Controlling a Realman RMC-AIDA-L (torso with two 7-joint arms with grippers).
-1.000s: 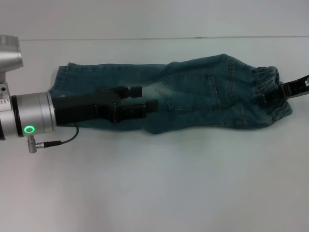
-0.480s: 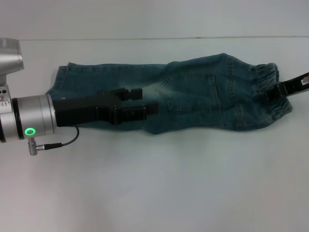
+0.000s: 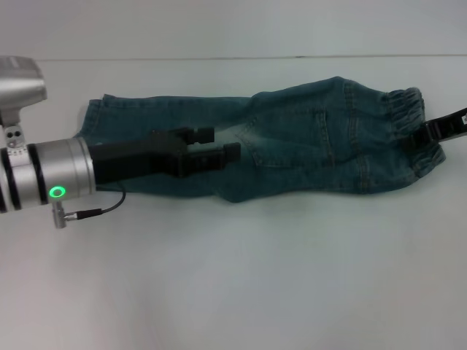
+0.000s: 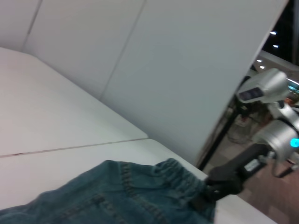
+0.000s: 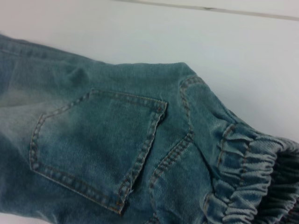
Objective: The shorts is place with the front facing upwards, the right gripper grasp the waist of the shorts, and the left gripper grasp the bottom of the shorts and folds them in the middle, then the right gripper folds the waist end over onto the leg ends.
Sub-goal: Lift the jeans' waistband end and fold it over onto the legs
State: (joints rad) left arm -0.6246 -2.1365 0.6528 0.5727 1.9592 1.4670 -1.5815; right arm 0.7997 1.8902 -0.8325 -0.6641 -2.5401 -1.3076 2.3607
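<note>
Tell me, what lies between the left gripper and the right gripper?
In the head view, only the shorts lie between the left gripper and the right gripper: back pocket, then elastic waist.

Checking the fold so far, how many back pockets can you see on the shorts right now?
1. A stitched patch pocket faces up on the shorts, between the left gripper and the waist. Another may be hidden in the fold.

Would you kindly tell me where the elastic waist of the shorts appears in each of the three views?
Head view: the waist is at the far right, by the right gripper.
Left wrist view: waist at lower centre, beside that gripper.
Right wrist view: waist at the lower right corner.
Shared landmark: the back pocket.
</note>
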